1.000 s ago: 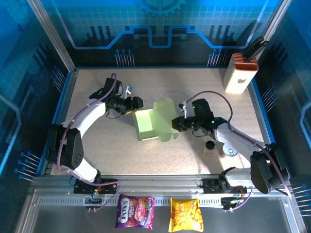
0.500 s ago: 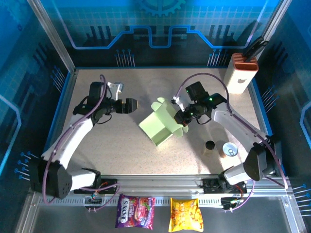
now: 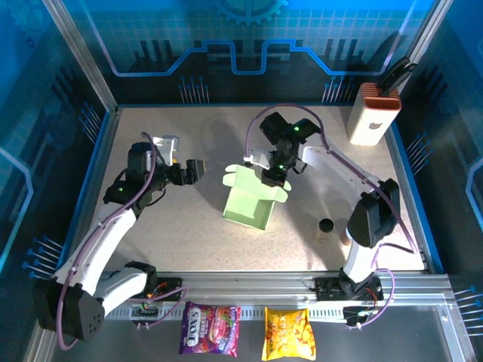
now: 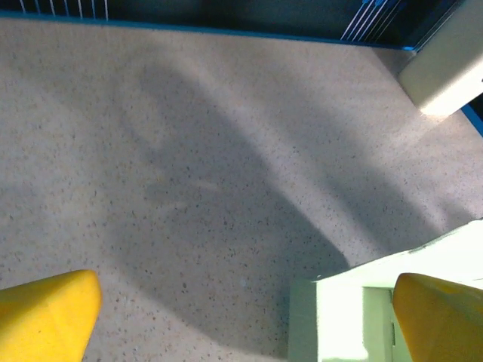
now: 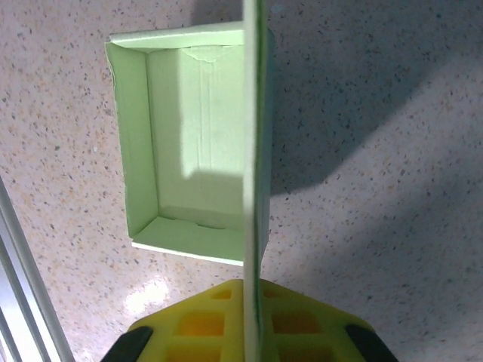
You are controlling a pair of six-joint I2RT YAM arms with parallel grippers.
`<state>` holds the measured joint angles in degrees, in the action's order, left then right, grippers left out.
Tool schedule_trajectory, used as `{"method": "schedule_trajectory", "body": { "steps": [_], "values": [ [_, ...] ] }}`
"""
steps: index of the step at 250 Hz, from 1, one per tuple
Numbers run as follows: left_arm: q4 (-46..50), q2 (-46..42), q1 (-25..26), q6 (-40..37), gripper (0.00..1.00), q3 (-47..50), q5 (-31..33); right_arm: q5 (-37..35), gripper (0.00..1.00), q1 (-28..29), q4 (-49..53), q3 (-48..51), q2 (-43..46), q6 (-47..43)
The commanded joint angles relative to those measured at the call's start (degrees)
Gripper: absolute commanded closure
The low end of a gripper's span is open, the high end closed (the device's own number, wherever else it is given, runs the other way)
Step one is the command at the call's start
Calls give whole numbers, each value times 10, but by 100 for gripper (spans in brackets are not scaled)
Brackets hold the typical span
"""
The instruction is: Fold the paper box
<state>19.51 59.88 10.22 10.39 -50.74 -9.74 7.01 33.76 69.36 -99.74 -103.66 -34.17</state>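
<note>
Now your right gripper (image 3: 272, 178) pinches the paper box (image 3: 247, 205) by its far flap. It lies lengthwise left-to-right, mouth up. Your left gripper (image 3: 198, 170) is spread wide.

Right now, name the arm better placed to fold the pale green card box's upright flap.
Right, probably: right gripper is shut on that flap; left gripper hangs open, clear of the box.

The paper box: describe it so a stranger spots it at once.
Go to the middle of the speckled table. There sits the paper box, an open shallow tray. It alone is pale green card, with one flap pinched by the right gripper.
</note>
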Motion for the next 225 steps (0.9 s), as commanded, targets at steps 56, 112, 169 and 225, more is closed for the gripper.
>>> {"method": "schedule_trajectory", "body": {
  "steps": [56, 112, 169, 225],
  "values": [
    [45, 51, -6, 94, 1, -24, -41, -26, 91, 14, 106, -159, -126, -123],
    [69, 95, 34, 87, 10, -40, -23, -7, 82, 18, 131, -240, -189, -151],
    [22, 108, 81, 65, 1, -29, -13, 50, 71, -4, 116, -247, -159, -114],
    [-52, 116, 82, 84, 0, -2, -34, 93, 60, -41, -1, -127, -51, -24]
  ]
}}
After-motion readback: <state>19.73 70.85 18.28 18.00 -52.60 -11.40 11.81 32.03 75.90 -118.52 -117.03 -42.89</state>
